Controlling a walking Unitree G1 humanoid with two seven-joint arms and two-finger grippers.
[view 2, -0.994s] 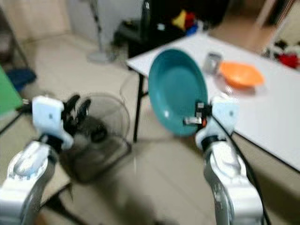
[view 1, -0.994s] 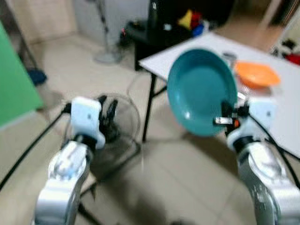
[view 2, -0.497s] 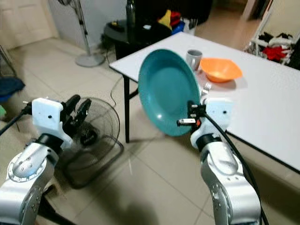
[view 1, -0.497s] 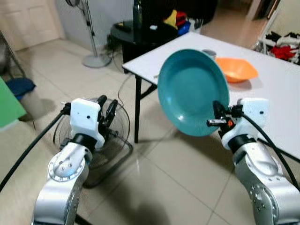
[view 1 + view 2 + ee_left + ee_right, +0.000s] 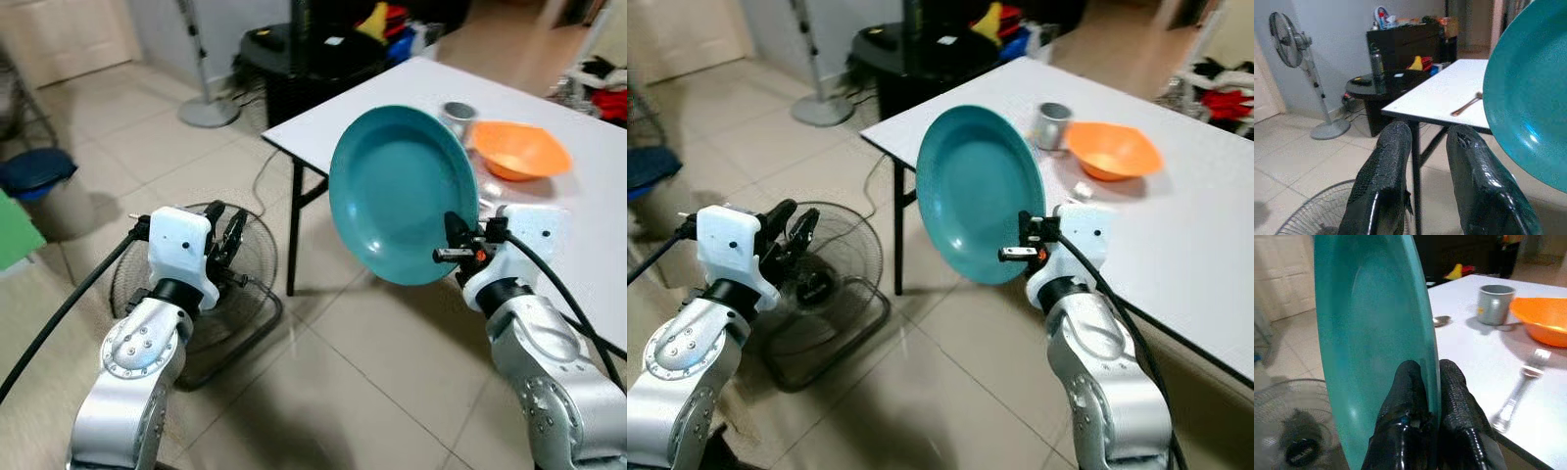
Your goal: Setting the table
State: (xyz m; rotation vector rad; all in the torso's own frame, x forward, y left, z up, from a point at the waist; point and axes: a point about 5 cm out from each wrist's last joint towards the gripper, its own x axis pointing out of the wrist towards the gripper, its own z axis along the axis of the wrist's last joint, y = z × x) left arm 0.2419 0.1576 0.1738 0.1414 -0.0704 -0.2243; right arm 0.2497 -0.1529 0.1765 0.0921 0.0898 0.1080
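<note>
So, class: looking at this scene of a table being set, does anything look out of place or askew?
Yes. The teal plate is held almost on edge, pinched at its rim by the right gripper, out over the floor rather than flat on the white table. A fan also stands on the tiles by the left gripper.

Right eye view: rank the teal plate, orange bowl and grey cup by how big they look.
1. Teal plate, held up near the camera by the right gripper, so its lead is exaggerated.
2. Orange bowl.
3. Grey cup.
</note>
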